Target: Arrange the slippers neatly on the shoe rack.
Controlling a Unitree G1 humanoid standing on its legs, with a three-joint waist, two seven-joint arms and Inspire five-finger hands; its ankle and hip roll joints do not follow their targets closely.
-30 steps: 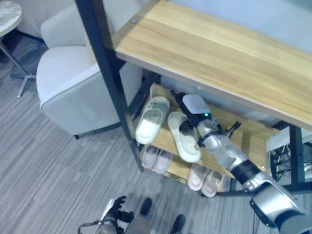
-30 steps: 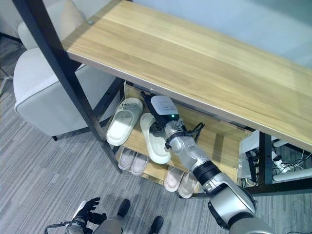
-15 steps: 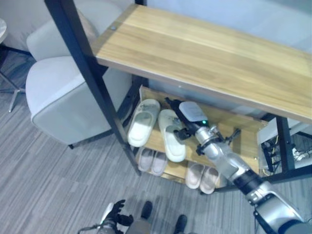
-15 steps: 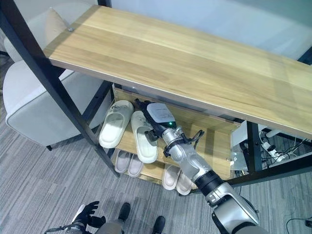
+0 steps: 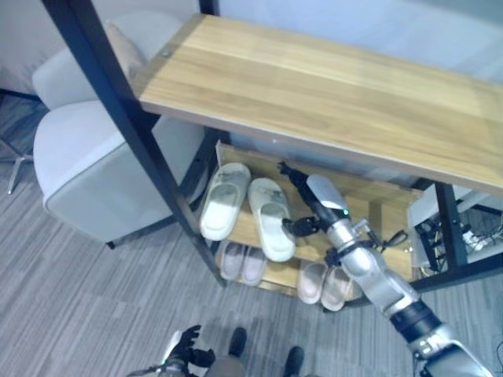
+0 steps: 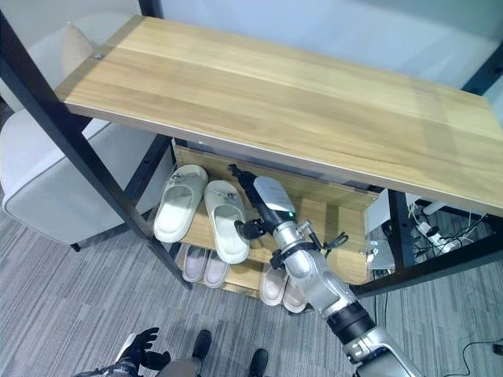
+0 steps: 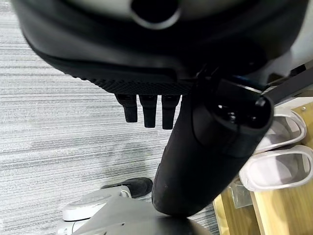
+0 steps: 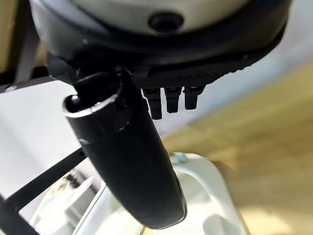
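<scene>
Two white slippers lie side by side on the upper shelf of the wooden shoe rack, under the table: the left slipper and the right slipper. My right hand reaches in just right of the right slipper, open, fingers straight toward the back of the shelf. Its thumb sits by that slipper's right edge, and in the right wrist view it lies over the white slipper. My left hand hangs low over the floor, open and holding nothing.
Two pairs of pale pink slippers fill the rack's lower shelf. A wooden table top on a black frame leg overhangs the rack. A white armchair stands at left. Cables and a power strip lie at right.
The camera has shifted. My right hand has come off the top of the right slipper and now sits beside its right edge. The slipper lies straighter next to its mate.
</scene>
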